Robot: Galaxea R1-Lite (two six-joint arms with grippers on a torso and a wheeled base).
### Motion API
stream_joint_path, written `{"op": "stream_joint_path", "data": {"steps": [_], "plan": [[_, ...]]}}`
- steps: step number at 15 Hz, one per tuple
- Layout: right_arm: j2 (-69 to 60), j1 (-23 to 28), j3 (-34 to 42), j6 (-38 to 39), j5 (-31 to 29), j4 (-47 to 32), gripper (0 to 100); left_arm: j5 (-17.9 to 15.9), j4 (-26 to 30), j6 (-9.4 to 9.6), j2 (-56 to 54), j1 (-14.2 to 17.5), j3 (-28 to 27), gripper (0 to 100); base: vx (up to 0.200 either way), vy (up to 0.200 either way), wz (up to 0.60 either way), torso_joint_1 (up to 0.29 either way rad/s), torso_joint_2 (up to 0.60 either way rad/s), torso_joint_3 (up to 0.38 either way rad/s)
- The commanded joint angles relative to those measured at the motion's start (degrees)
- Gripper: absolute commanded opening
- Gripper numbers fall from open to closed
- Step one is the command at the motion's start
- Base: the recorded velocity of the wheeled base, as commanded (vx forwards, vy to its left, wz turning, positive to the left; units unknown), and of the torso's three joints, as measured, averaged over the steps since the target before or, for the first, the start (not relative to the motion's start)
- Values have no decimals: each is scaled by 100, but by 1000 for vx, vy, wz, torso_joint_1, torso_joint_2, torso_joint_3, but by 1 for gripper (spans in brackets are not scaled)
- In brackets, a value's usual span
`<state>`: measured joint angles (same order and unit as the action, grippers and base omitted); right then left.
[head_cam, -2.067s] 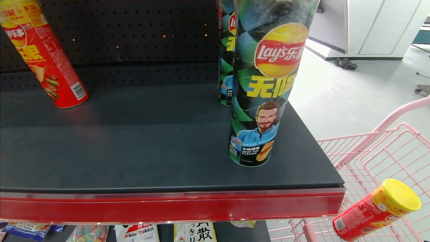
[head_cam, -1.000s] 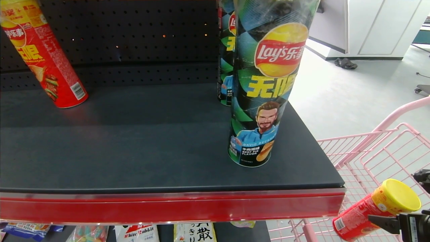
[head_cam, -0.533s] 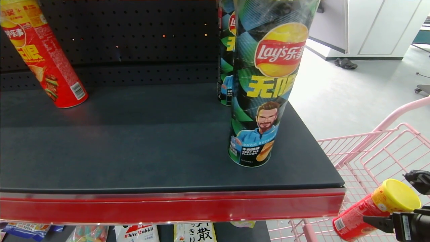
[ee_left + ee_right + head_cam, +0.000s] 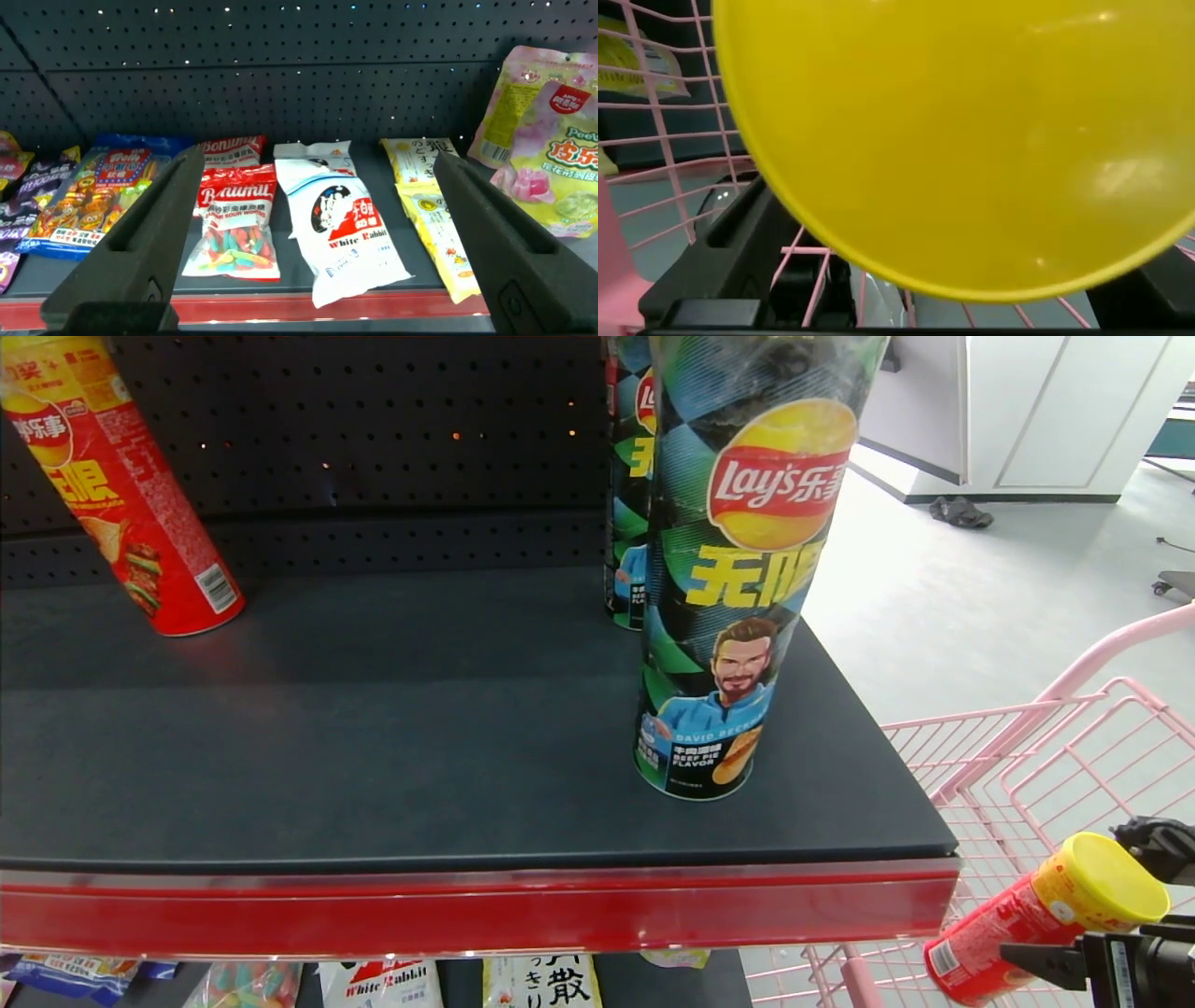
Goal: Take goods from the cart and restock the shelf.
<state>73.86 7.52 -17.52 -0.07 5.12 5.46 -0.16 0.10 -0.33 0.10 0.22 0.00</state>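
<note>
Red can (image 4: 1004, 938) tilted in cart (image 4: 1074, 728), long axis pointing lid-first at right gripper (image 4: 1064, 893); fingers (image 4: 1032, 959) spread, straddling lid (image 4: 1111, 877). Left gripper (image 4: 318, 163) fingers apart, empty, at lower shelf (image 4: 280, 308).

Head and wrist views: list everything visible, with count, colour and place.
shelf: one, dark with a red front edge, straight ahead.
green cans: two, green-black, upright at the shelf's right, one behind the other.
red can: one, red, shelf's back left.
cart: one, pink wire, right of the shelf.
carted can: one, red with yellow lid, tilted in the cart.
snack bags: several, mixed colours, lower shelf.
left gripper: open, facing the snack bags.
right gripper: open, astride the carted can's lid end.
</note>
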Motion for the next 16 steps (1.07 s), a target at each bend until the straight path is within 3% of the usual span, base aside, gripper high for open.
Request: {"op": "stream_joint_path", "data": {"steps": [1, 16], "plan": [[58, -5, -6, -1, 15, 52, 100, -2, -1, -2, -1, -4, 0, 100, 0, 0, 0, 0, 0, 0], [585, 136, -32, 7, 657, 579, 100, -2, -1, -2, -1, -4, 0, 100, 0, 0, 0, 0, 0, 0]]}}
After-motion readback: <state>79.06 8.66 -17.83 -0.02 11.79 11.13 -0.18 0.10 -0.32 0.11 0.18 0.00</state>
